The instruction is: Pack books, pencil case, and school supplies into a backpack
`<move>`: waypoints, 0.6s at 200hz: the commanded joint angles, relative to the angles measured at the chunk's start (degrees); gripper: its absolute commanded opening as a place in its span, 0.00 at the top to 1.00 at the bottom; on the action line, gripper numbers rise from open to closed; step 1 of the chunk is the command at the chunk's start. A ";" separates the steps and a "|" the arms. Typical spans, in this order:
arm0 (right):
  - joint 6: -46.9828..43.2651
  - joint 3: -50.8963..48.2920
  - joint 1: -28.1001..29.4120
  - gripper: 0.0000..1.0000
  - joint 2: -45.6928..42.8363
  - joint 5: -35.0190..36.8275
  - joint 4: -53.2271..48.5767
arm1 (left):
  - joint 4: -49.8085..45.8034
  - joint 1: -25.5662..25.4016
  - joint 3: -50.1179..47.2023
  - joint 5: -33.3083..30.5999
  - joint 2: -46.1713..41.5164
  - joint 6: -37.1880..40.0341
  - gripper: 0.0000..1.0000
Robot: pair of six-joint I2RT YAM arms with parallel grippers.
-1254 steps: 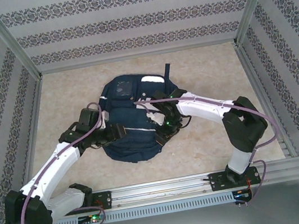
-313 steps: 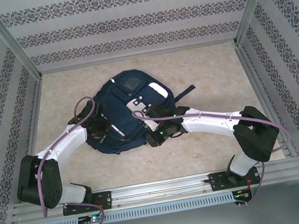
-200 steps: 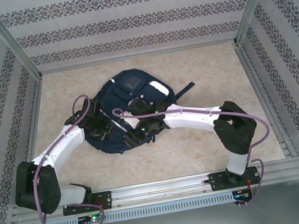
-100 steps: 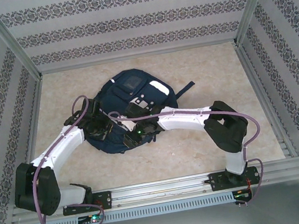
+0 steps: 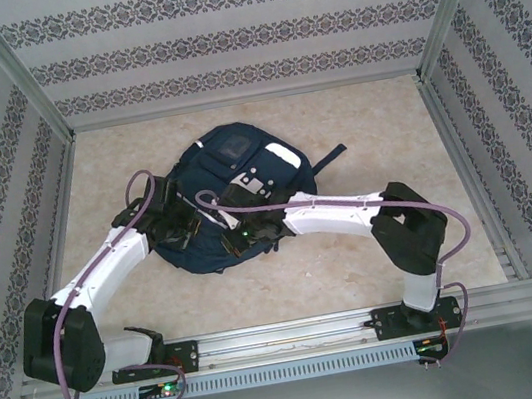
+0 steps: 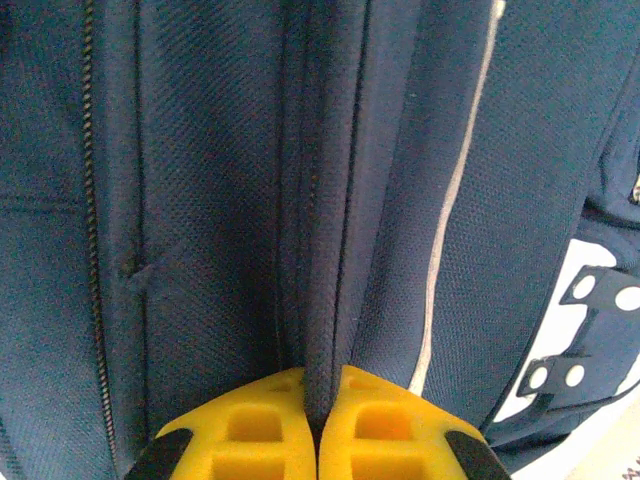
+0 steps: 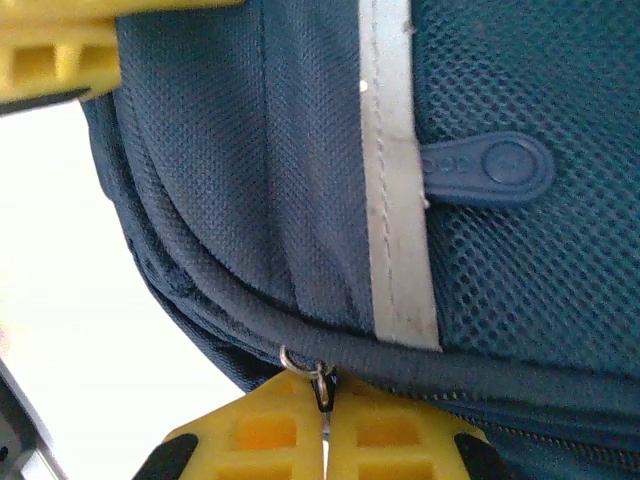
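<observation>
Backpack (image 5: 236, 199) on beige marbled table (image 5: 377, 131), patterned wallpaper walls (image 5: 240, 36)

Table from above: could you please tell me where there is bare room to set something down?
Bare table lies right of the backpack up to the right wall, along the back wall, and in front, between left arm, right arm and base rail. Crowded: the backpack's near edge, where both arms meet.

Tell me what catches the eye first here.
A large dark navy fabric backpack with white stripes lies in the middle of the beige marbled table. The left hand is shut on a fabric ridge of it. The right hand is shut on a small zipper pull at its edge.
</observation>
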 commanded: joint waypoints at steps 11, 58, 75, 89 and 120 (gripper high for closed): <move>5.48 -5.48 -2.33 1.00 -5.46 8.61 -7.76 | 0.44 0.81 0.35 -6.42 -0.20 0.59 1.00; 8.42 -9.50 -6.09 1.00 -7.13 14.71 -13.26 | -2.22 2.44 0.21 -12.15 -0.91 5.17 1.00; 6.71 -10.09 -6.51 1.00 -7.28 14.16 -12.80 | -3.10 3.19 0.48 -11.99 -1.56 6.32 1.00; 4.85 -9.91 -6.51 1.00 -7.43 14.55 -12.81 | -3.46 3.58 0.10 -11.38 -2.21 6.18 1.00; -3.12 -9.89 -6.04 0.88 -9.93 -4.59 -1.99 | -1.22 4.06 -1.59 -5.71 -2.70 1.90 1.00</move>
